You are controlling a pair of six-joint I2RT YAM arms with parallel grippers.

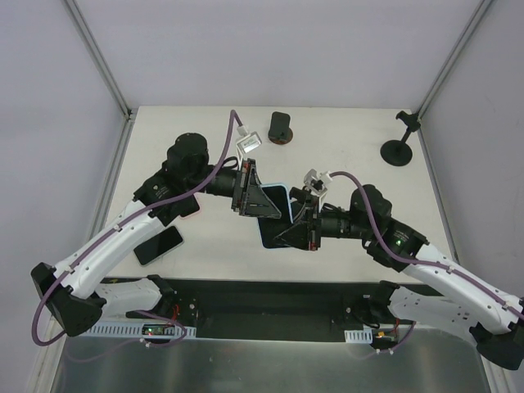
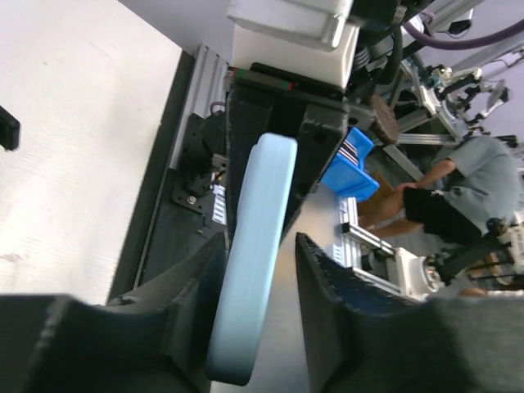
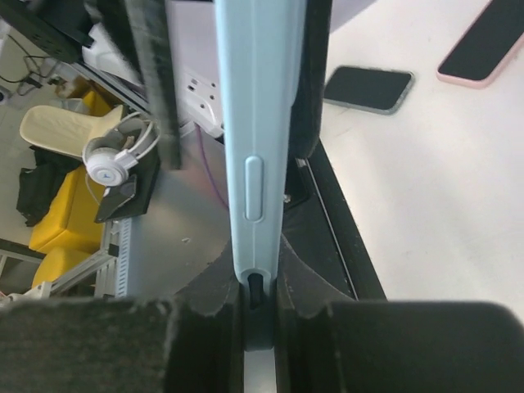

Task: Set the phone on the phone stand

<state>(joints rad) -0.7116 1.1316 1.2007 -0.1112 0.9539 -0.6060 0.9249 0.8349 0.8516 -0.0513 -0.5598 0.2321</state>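
Phone [image 3: 255, 123] edge-up above table [image 1: 344, 155], right gripper [image 1: 288, 232] clamped on it; left gripper [image 2: 260, 246] jaws slack, gap beside phone.

No text, brand, number or sign can be read in any view. The blue box [image 2: 354, 170] at 2 o'clock in the left wrist view carries a dark striped mark, too blurred to make out. The phone [image 3: 255, 123] shows only a blank black screen and a plain edge with a side button.
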